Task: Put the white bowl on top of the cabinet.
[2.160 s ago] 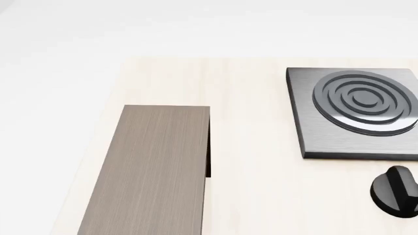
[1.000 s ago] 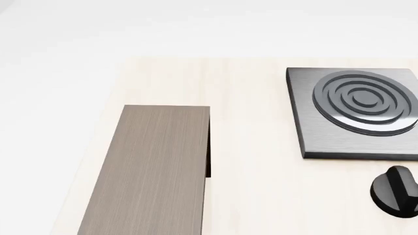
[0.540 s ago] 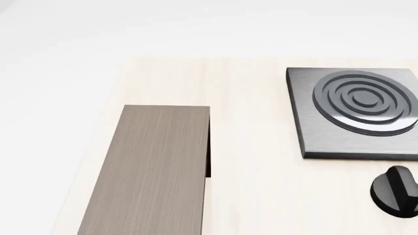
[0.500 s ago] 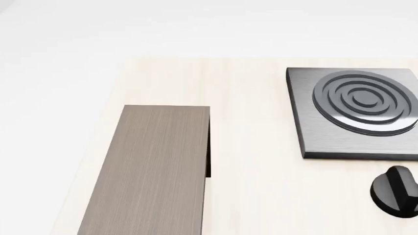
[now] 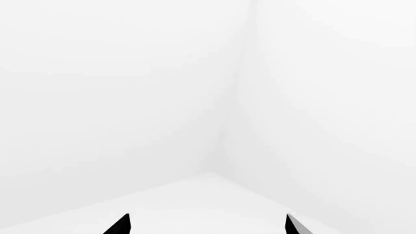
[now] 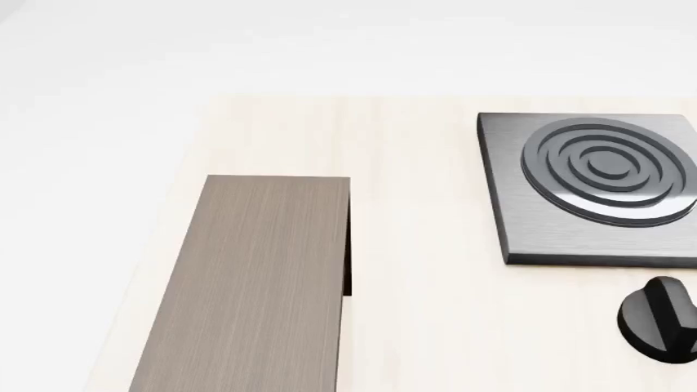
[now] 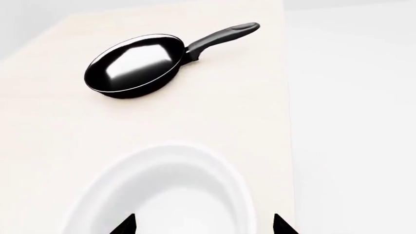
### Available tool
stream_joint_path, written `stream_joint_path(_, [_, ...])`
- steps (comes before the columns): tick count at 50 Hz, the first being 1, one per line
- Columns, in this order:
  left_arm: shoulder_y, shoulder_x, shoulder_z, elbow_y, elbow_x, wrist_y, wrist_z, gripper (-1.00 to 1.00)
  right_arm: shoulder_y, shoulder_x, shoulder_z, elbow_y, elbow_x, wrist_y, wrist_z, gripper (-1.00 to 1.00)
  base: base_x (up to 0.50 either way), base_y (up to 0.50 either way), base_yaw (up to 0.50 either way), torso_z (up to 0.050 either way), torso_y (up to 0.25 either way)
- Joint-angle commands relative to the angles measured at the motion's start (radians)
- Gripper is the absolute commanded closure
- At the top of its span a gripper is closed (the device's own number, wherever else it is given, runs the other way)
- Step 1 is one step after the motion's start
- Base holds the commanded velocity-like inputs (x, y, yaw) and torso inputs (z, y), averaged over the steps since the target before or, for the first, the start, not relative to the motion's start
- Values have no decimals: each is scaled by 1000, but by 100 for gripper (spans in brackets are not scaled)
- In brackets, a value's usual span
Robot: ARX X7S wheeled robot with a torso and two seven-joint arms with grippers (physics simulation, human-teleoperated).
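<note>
The cabinet (image 6: 256, 286), a long box with a grey-brown wood-grain top and dark sides, lies at the left of the pale table in the head view. The white bowl (image 7: 162, 195) shows only in the right wrist view, standing on the table just under my right gripper (image 7: 201, 224). That gripper's two black fingertips are wide apart over the bowl's opening and rim, and hold nothing. My left gripper (image 5: 204, 224) is open and empty, facing only white walls. Neither gripper shows in the head view.
A black frying pan (image 7: 133, 63) with a long handle lies on the table beyond the bowl. A square grey stove plate (image 6: 593, 184) with concentric rings and a black knob (image 6: 659, 314) are at the right. The table's edge (image 7: 286, 122) runs close beside the bowl.
</note>
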State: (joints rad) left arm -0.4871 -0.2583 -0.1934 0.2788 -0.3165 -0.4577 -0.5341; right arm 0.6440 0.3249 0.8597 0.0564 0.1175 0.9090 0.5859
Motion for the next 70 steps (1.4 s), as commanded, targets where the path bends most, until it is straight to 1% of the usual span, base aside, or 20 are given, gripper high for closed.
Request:
stream_joint_path(1, [2, -2, 3, -3, -3, 4, -2, -100, 1, 10, 1, 68, -9, -38, 5, -100, 0, 0, 0, 0, 0])
stream_joint_path(11, [1, -5, 6, -5, -5, 6, -5, -100, -1, 15, 2, 129, -17, -74, 9, -100, 0, 0, 0, 0, 0])
stream_joint_path(31, [4, -9, 11, -3, -9, 7, -11, -100, 3, 35, 14, 182, -22, -97, 18, -100, 0, 0, 0, 0, 0])
stream_joint_path(42, [5, -11, 15, -10, -9, 14, -13, -100, 7, 50, 26, 273, -22, -150, 14, -100, 0, 0, 0, 0, 0])
stream_joint_path(70, [6, -19, 21, -5, -17, 9, -22, -100, 47, 83, -2, 463, -36, -246, 7, -100, 0, 0, 0, 0, 0])
